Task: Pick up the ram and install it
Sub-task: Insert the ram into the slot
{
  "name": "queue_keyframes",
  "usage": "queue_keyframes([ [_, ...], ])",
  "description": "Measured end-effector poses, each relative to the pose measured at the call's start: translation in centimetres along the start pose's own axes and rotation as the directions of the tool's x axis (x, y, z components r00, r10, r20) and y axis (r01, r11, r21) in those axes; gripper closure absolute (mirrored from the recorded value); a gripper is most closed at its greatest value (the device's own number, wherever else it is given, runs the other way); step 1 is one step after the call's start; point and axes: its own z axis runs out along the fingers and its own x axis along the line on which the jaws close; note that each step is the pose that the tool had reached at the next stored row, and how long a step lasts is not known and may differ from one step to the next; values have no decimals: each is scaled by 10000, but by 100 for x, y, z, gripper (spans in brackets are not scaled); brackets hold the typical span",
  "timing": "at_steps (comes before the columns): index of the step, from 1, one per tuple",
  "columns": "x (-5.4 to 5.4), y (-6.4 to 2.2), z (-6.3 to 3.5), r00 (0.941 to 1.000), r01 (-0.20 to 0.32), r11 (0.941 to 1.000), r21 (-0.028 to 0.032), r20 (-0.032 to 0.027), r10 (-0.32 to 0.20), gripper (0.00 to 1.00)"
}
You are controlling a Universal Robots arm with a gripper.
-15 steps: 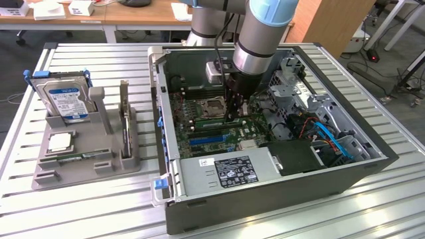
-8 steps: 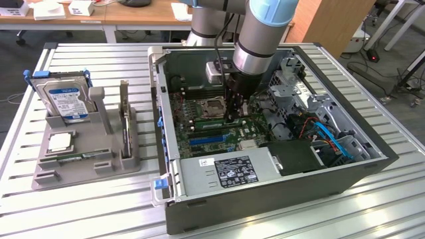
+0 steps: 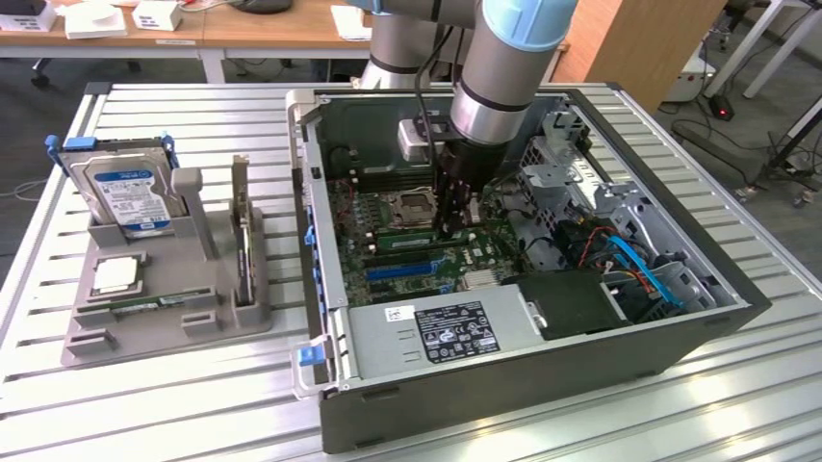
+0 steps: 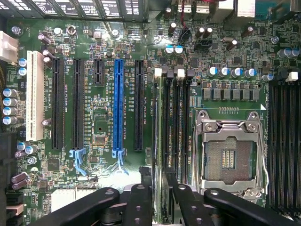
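Note:
My gripper [image 3: 457, 227] reaches down inside the open computer case [image 3: 668, 346], over the motherboard [image 3: 385, 241]. The ram [image 4: 160, 141] is a thin green stick seen edge-on. It stands along the memory slot nearest the black expansion slots, beside the empty processor socket [image 4: 229, 153]. My gripper [image 4: 161, 200] is part open around one end of the ram, with a black finger [image 4: 140, 202] facing each flat side. I cannot tell whether the stick is pressed fully into the slot. In the exterior view the gripper body hides only part of the stick.
On the exterior view's left, a grey holder [image 3: 154, 318] carries a hard drive [image 3: 125, 192], a square processor chip [image 3: 115, 276] and an upright thin card [image 3: 241, 231]. In the case, a power supply [image 3: 444, 332], blue cables [image 3: 642, 269] and a drive cage [image 3: 565, 178] crowd the gripper.

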Motion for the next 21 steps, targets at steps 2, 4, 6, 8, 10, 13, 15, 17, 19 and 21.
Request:
queue_keyframes([
  [2,0,0,0,10000,0,10000,-1,0,0,76],
  [4,0,0,-3,10000,0,10000,0,-1,0,76],
  [6,0,1,-15,10000,0,10000,-1,-1,0,76],
  [8,-1,2,-32,10000,0,10000,0,0,0,76],
  [10,-2,3,-52,10000,0,10000,0,0,0,76],
  [13,-2,5,-87,10000,0,10000,0,0,0,76],
  [15,-3,6,-111,10000,0,10000,0,-1,0,76],
  [17,-4,7,-132,10000,0,10000,0,0,0,76],
  [19,-5,8,-154,10000,0,10000,-1,-1,0,76],
  [21,-5,10,-181,10000,0,10000,-1,0,0,76],
])
